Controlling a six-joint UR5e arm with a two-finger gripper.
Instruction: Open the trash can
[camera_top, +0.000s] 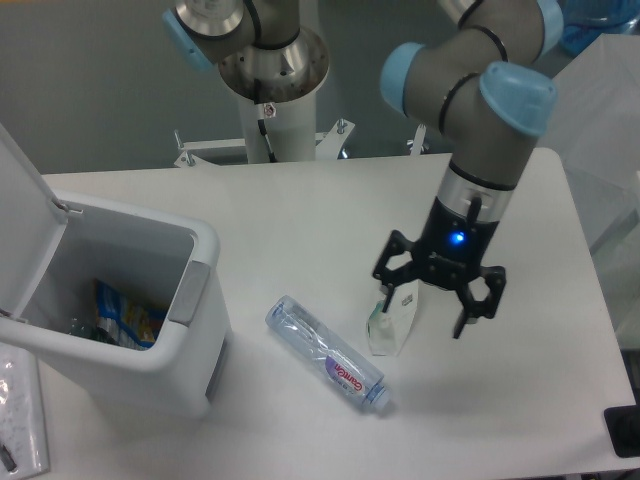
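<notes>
Pincer (428, 309) hangs spread wide, gripping nothing, over a small white carton (392, 318) near the surface's middle. A clear plastic bottle (327, 354) lies beside it. At the left edge, the trash can (150, 310) stands lid up (wrappers visible inside).

The trash can (130, 330) was white with a grey tab, colourful wrappers showing inside. My gripper (428, 304) was black, lit by a small blue light, on a grey arm with pale blue joints. The clear bottle (326, 353) wore a purple-lettered label on the white desk (300, 210).
</notes>
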